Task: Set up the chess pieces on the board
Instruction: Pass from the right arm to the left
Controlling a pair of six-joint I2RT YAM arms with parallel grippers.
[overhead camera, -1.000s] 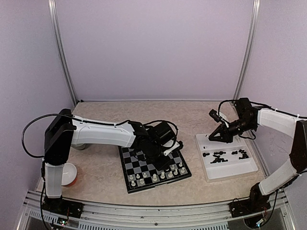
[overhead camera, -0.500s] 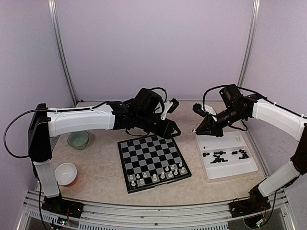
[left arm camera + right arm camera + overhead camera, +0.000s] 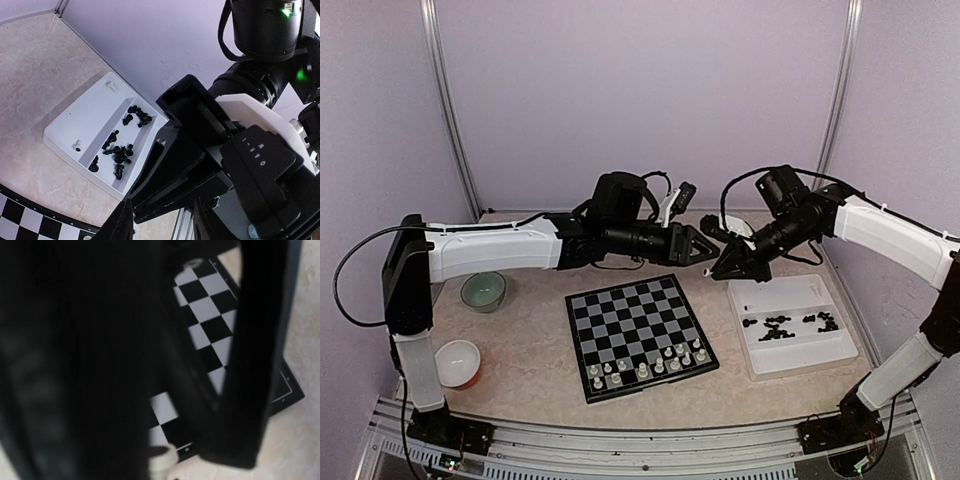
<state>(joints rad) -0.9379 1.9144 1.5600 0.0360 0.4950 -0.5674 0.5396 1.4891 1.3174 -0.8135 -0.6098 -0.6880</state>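
The board (image 3: 620,325) lies mid-table with cream-white chess pieces (image 3: 645,368) along its near rows. Black chess pieces (image 3: 780,328) lie in the white tray (image 3: 800,355), seen also in the left wrist view as black pieces (image 3: 117,152) beside a stray white one (image 3: 76,147). Both grippers meet in the air between board and tray. My left gripper (image 3: 708,254) is open, its jaws apart on either side of the right gripper's shut fingers (image 3: 170,165). My right gripper (image 3: 718,268) carries a small cream-white piece (image 3: 162,460), blurred, over the table between board (image 3: 205,305) and tray.
A green bowl (image 3: 482,291) and a white-and-red cup (image 3: 458,362) stand at the left of the table. Metal posts (image 3: 450,110) rise at the back corners. A rail (image 3: 620,440) runs along the near edge.
My left gripper rose off the board and swung back and right, its jaws widening. My right gripper came left from the tray. Their tips now meet.
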